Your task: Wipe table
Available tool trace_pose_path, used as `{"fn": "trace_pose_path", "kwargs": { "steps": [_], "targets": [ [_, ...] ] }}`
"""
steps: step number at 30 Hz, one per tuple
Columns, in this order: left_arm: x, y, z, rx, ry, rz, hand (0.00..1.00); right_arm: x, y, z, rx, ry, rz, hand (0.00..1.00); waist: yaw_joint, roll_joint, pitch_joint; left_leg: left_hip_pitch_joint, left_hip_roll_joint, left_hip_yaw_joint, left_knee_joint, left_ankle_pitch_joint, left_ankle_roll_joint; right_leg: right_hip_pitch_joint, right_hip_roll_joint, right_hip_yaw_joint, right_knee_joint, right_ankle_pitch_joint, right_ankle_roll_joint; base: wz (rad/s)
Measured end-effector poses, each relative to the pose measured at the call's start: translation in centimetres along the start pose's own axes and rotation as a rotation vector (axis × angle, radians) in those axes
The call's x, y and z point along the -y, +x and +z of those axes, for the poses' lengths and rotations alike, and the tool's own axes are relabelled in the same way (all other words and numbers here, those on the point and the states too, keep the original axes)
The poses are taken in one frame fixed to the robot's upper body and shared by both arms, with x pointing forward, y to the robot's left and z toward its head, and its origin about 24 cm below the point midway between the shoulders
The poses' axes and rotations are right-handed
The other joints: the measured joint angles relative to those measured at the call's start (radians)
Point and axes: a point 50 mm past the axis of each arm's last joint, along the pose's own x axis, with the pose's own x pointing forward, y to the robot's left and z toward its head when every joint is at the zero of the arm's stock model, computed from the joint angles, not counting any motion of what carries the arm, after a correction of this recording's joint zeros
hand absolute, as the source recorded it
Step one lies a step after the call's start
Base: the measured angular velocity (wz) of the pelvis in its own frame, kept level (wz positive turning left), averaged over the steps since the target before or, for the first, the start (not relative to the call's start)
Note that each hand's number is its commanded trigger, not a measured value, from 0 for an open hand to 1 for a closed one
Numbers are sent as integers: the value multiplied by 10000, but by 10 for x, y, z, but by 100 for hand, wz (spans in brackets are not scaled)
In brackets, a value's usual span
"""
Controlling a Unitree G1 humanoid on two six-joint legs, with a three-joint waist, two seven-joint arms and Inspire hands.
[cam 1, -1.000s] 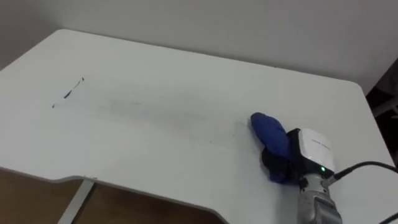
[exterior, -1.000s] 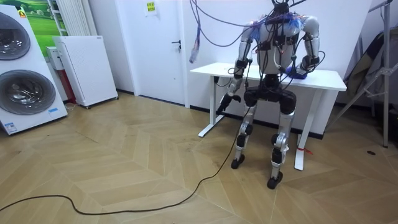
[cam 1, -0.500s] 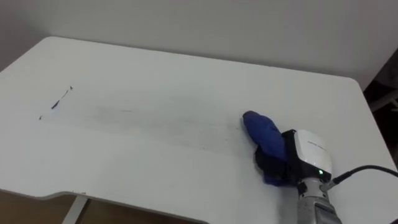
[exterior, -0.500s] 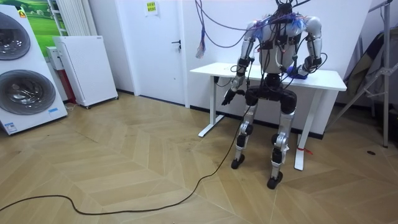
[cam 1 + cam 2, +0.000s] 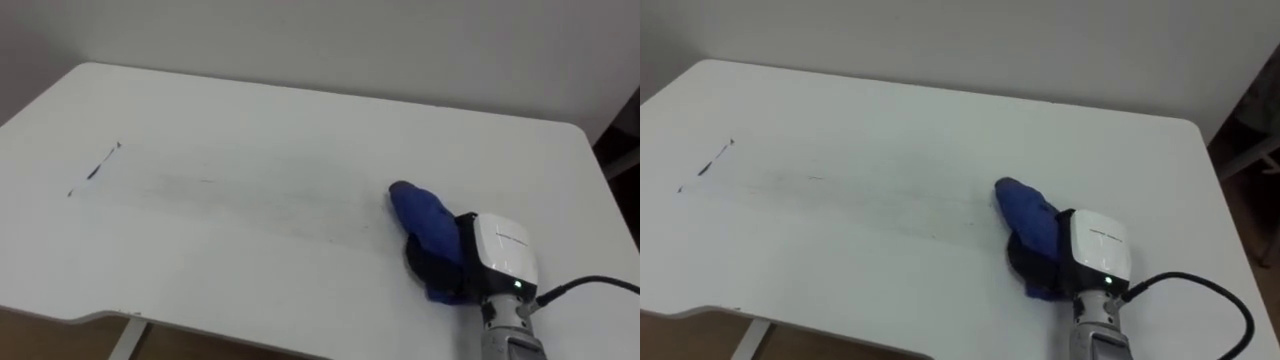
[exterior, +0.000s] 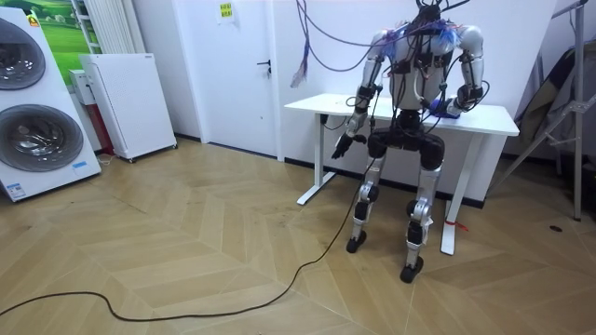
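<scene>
One blue cloth [image 5: 420, 215] lies on the right half of the white table [image 5: 250, 120], with the right hand [image 5: 497, 255] at its near end; grip cannot be told. One short dark streak [image 5: 93, 170] sits near the table's left edge, well apart from the cloth. Left hand [image 6: 343, 145] hangs below the tabletop, pose unreadable.

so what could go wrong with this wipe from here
1. The dark mark lies far to the left on the table, well away from the blue cloth at the right hand. A stroke could fall short and leave it.
2. A faint grey smear runs between mark and cloth, so the cloth may be spreading dirt rather than lifting it.
</scene>
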Motion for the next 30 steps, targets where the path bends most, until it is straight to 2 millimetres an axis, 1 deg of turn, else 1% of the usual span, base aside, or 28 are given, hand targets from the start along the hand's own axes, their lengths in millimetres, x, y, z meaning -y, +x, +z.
{"fn": "trace_pose_path", "kwargs": {
  "steps": [6, 10, 12, 15, 16, 17, 18, 19, 20, 22, 24, 25, 26, 27, 28, 30],
  "targets": [
    [-4, 0, 10, 497, -379, -61, 0, 1, 0, 4, 219, 165, 65, 0, -174, -72, -22, 106, 1, 38, -161, 5, -1, -12, -11, 7, -26, 2, -2, -1],
    [-7, 0, 15, 839, -442, 38, 0, 2, 0, 7, 428, 258, 267, 0, -243, -201, -65, 157, 4, 140, -210, 6, 2, -26, -34, 51, 6, 3, -3, -3],
    [-7, 0, 16, 868, -445, 12, 0, 3, 1, 9, 483, 281, 374, 0, -314, -202, -63, 185, 24, 221, -199, 7, 6, -67, -45, 54, 142, 4, -3, -2],
    [-11, 0, 16, 967, -590, -22, 0, 9, 4, 11, 608, 402, 422, 0, -441, -198, -46, 111, 40, 298, -171, 9, 10, -211, -53, 101, 212, 3, -3, -5],
    [-11, 0, 17, 1058, -768, -131, 0, 12, 5, 11, 627, 462, 352, 0, -444, -144, -1, 95, 48, 314, -166, 9, 11, -263, -55, 130, 311, 3, -3, -8],
    [-10, 0, 18, 1140, -878, -274, 0, 16, 6, 11, 615, 583, 263, 0, -473, -136, -7, 71, 48, 363, -188, 5, 17, -325, -68, 175, 340, 3, -3, -9],
    [-10, 0, 18, 1185, -948, -330, 0, 18, 7, 11, 609, 634, 186, 0, -471, -113, 8, 59, 48, 399, -198, 6, 21, -343, -75, 198, 341, 3, -3, -12],
    [-11, 0, 18, 1216, -1090, -419, 0, 23, 9, 11, 618, 753, 24, 0, -462, -73, 40, 37, 47, 442, -220, 17, 40, -341, -90, 208, 343, 3, -2, -7],
    [-12, 1, 16, 1163, -1232, -480, 0, 29, 11, 12, 636, 844, -190, 0, -525, -61, 52, -30, 43, 467, -237, 31, 58, -362, -102, 207, 340, 2, -1, -4],
    [-14, 1, 12, 1042, -1429, -529, 0, 37, 14, 10, 576, 920, -531, 0, -555, -69, 50, -32, 40, 485, -246, 34, 61, -376, -107, 211, 337, -2, 6, 0],
    [-16, 2, 7, 907, -1504, -654, 0, 49, 16, 9, 554, 988, -990, 0, -549, -134, 46, -18, 40, 518, -292, 36, 63, -386, -114, 217, 316, -6, 12, -2],
    [-16, 2, 5, 870, -1483, -699, 0, 51, 17, 9, 588, 999, -1092, 40, -549, -152, 45, -18, 40, 528, -300, 37, 64, -393, -115, 228, 314, -6, 12, 0],
    [-16, 1, 2, 808, -1455, -766, 0, 56, 18, 9, 616, 1060, -1258, 60, -550, -198, 43, -14, 40, 552, -313, 37, 64, -401, -119, 236, 312, -6, 12, 0],
    [-16, 1, 1, 786, -1443, -809, 0, 58, 18, 9, 605, 1140, -1322, 85, -551, -221, 41, -9, 40, 564, -319, 37, 65, -401, -121, 235, 312, -6, 12, 0],
    [-15, 1, -1, 741, -1415, -893, 0, 61, 19, 9, 602, 1251, -1422, 100, -548, -278, 22, -5, 40, 580, -324, 37, 65, -402, -123, 229, 312, -6, 12, 3],
    [-15, 1, -3, 688, -1387, -919, 0, 62, 19, 10, 639, 1237, -1448, 100, -546, -372, -19, 20, 41, 610, -321, 37, 66, -400, -126, 204, 313, -5, 12, 4]
  ]
}}
